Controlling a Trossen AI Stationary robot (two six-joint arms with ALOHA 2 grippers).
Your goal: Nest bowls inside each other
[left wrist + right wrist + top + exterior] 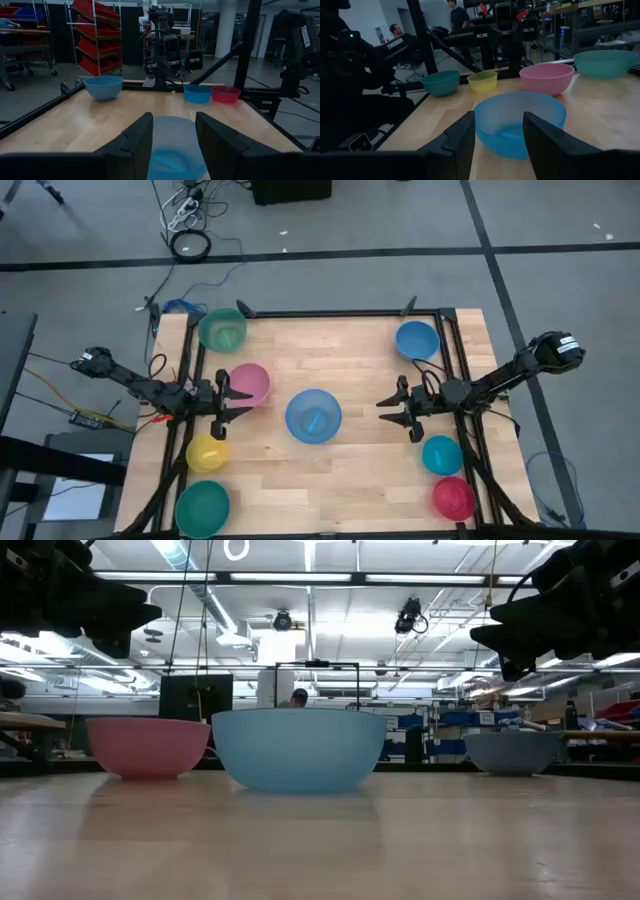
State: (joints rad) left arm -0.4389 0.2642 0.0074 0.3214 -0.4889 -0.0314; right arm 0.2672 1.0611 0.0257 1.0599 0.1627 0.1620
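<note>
No bowl is nested yet: the light blue bowl (313,416) sits mid-table, pink bowl (249,383) near the left edge, and both left gripper (232,401) and right gripper (392,411) hang apart, empty; advise gripping a rim squarely.

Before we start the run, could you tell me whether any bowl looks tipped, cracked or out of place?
Nothing stands out. The eight bowls in view, among them the light blue bowl at the centre and the pink bowl, sit upright and apart on the table. None is nested yet.
</note>
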